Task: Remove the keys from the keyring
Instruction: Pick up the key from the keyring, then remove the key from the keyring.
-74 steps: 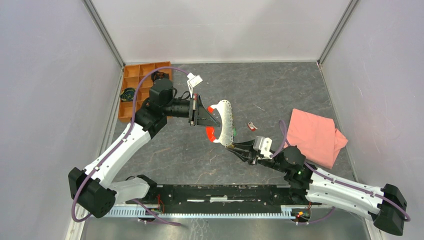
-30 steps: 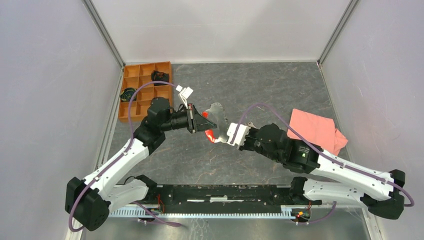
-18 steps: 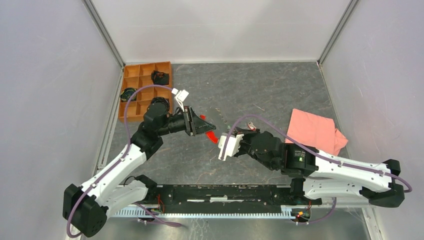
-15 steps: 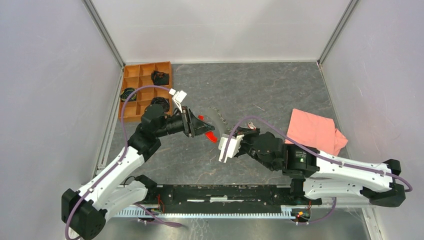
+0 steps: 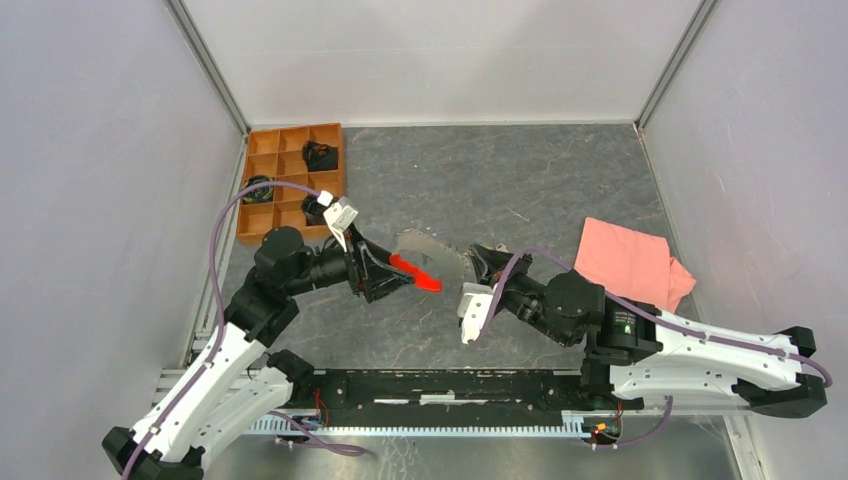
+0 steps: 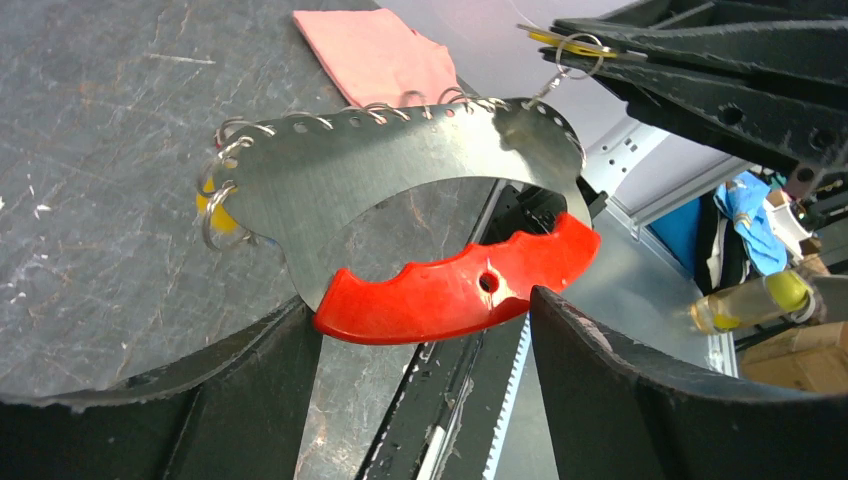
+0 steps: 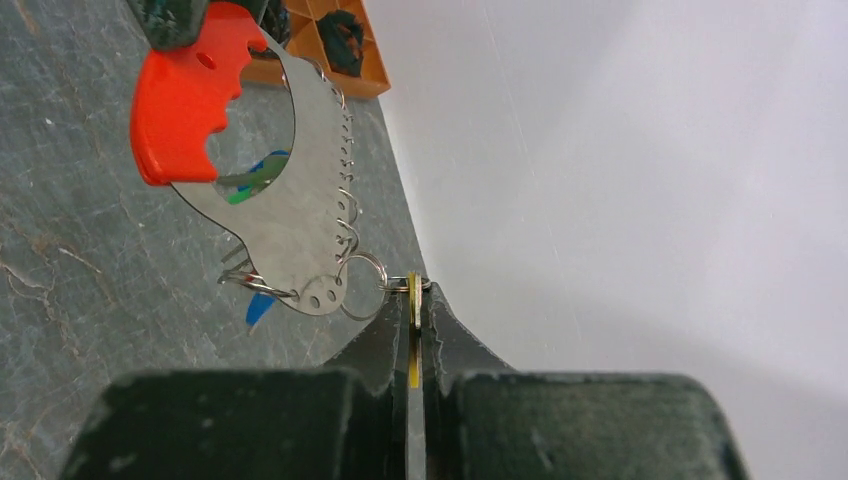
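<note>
The left gripper (image 6: pixel 420 303) has just spread open around the keyring (image 6: pixel 340 185), so only the right gripper (image 7: pixel 414 300), pinching a yellow key (image 7: pixel 412 288), now holds it, probably ready for working that key free.

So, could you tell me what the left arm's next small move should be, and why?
Probably close the left fingers on the red handle: they stand open around it, while the right fingers pinch a yellow key ringed to the keyring plate, which otherwise hangs unsteadied.
</note>
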You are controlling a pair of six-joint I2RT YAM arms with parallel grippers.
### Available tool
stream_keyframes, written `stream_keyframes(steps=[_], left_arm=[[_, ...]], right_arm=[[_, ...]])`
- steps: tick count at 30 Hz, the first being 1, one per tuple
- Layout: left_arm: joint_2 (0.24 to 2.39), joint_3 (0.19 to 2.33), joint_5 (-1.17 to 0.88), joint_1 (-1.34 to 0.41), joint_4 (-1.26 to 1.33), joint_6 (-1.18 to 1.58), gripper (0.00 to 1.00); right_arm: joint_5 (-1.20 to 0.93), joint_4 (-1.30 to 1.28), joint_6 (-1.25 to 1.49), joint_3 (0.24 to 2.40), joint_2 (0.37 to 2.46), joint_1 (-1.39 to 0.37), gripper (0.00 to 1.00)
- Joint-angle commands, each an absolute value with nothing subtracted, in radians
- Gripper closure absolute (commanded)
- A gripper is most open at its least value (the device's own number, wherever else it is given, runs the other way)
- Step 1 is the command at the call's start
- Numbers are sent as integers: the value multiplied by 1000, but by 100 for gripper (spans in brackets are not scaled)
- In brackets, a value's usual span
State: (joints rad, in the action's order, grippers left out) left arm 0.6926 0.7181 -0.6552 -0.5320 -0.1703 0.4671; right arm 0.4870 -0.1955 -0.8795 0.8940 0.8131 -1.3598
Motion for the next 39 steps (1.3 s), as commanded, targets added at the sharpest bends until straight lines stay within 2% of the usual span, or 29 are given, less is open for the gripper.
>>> stream_keyframes(steps=[1,10,16,25,31,35,39], left_arm=[[653,718,-723,-532,-146,351,19],[609,741,-904,-532,-100,330,21],[554,734,-955,-532,-52,335,20],[543,769,-664,-532,38,262,24],[573,765,-637,-532,124,187,26],[628,782,-678,-532,148,153,26],[698,749,-857,-534,316,294,28]], right_arm=[[438,-97,-931,902,794,-1367,99],[344,-93,-983,903,756,-1370,100],[281,-91,-1025,895,737,-1369,100],[83,-124,-1081,895,693,-1371,100],[-110,-150,-1072,932,673,-1371,99],[-205,-144,-1057,948,669,-1371,99],[-242,-123,-1059,945,665,-1370,99]])
